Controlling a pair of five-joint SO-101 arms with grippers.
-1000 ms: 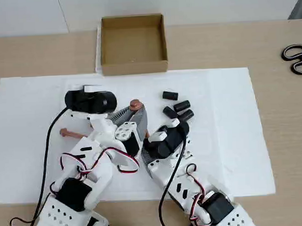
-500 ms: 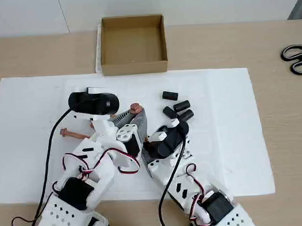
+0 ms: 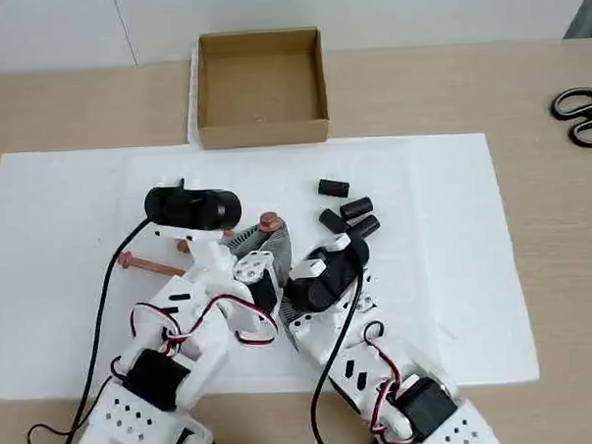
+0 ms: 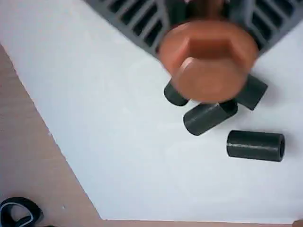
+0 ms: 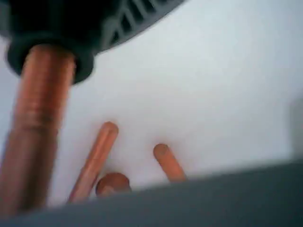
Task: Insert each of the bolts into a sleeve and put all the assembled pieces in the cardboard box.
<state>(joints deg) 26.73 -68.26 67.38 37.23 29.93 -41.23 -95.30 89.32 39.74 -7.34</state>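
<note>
We see the left gripper (image 3: 265, 233) clamped on 1 bolt (image 4: 208, 59), head up toward far left and shank slanting down to near right. We cannot tell how the right gripper (image 3: 284, 272) jaws stand.

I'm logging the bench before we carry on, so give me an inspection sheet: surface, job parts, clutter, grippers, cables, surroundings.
Surface: wooden table with a white sheet under the arms.
Job's things: cardboard box, nothing seen inside; four loose sleeves on the sheet; loose bolts on the sheet by the left arm.
Clutter: scissors at the table's edge, off the sheet.
Grippers: left gripper shut on a bolt; right gripper shut on a sleeve, with the bolt's shank in it.
Cables: black cable lies over the sheet beside the left arm; red and white wires on that arm.
Surroundings: white surface behind the table.
</note>
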